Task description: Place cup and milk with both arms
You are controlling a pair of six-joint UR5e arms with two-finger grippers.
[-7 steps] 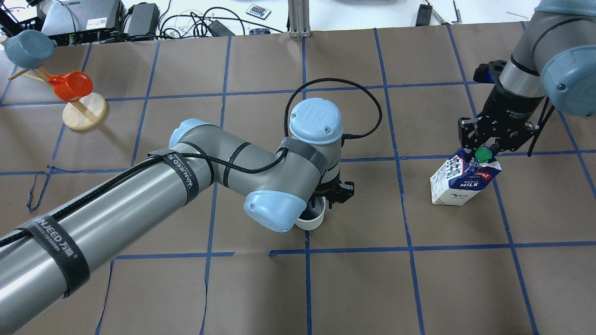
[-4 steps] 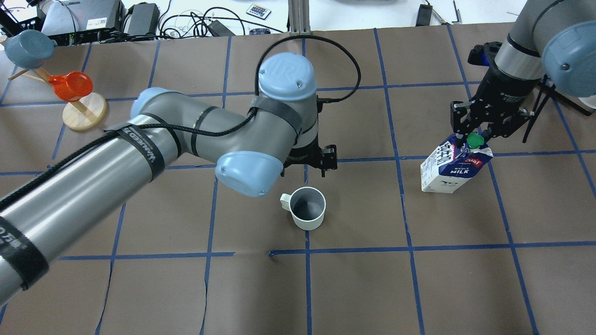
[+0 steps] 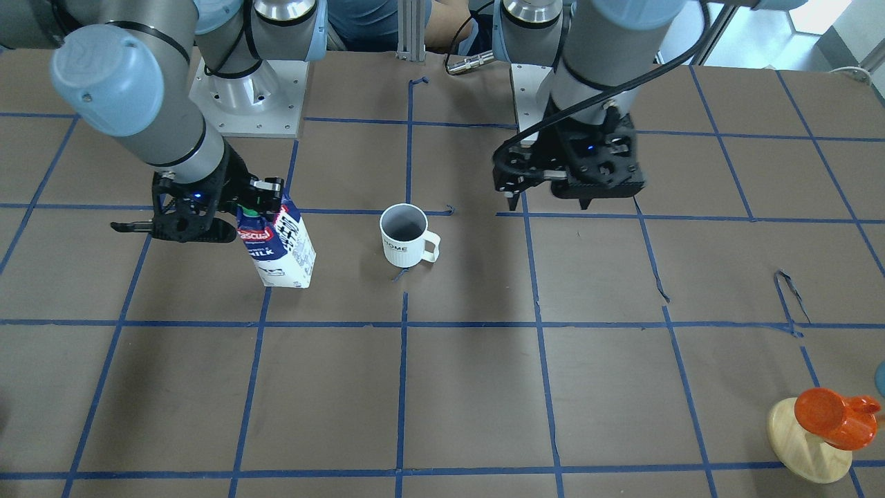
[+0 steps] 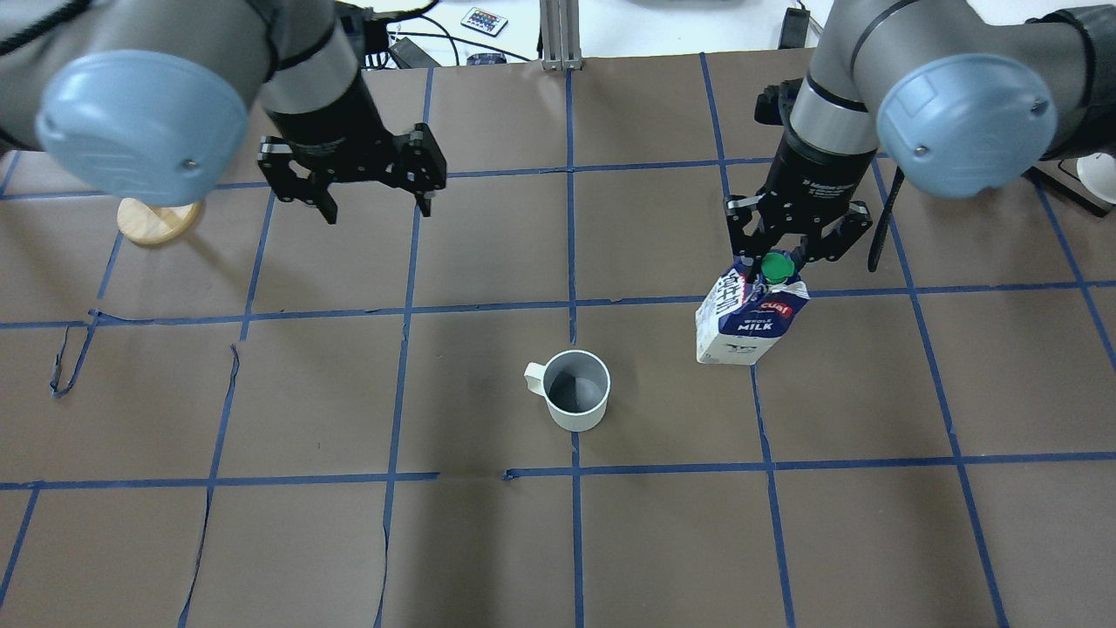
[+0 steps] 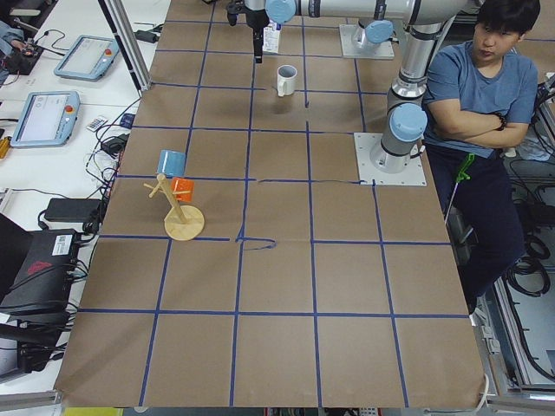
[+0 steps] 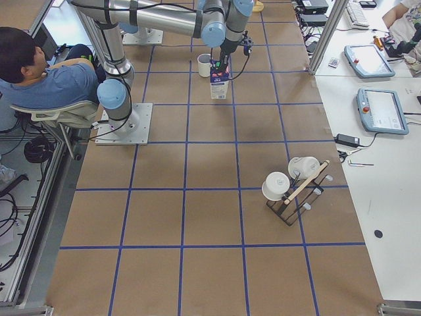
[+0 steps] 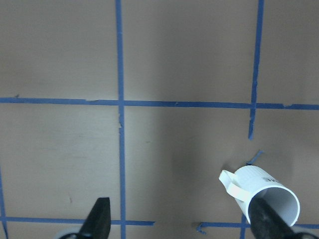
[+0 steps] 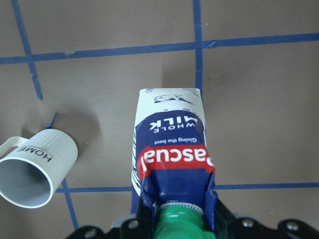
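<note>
The white smooth cup (image 4: 575, 399) stands upright and alone on the brown table, "HOME" facing the front view (image 3: 403, 241). The milk (image 4: 748, 321) is slightly tilted to the cup's right. My right gripper (image 4: 774, 266) is shut on its gable top by the green cap (image 8: 179, 221); I cannot tell whether its base touches the table. My left gripper (image 4: 377, 211) is open and empty, raised, far back-left of the cup. In the left wrist view the cup (image 7: 261, 191) lies partly behind one finger (image 7: 269, 221). In the right wrist view the cup (image 8: 37, 169) is left of the milk (image 8: 172, 149).
A round wooden stand (image 3: 805, 443) with an orange cup (image 3: 833, 417) sits at the table's far left; its base (image 4: 153, 222) shows under my left arm. A rack with white cups (image 6: 289, 187) stands at the right end. A seated person (image 5: 481, 78) is behind the robot bases.
My left gripper let go of the cup, rose and drew away to the back left. My right gripper carried the milk leftward, closer to the cup. The cup stayed put.
</note>
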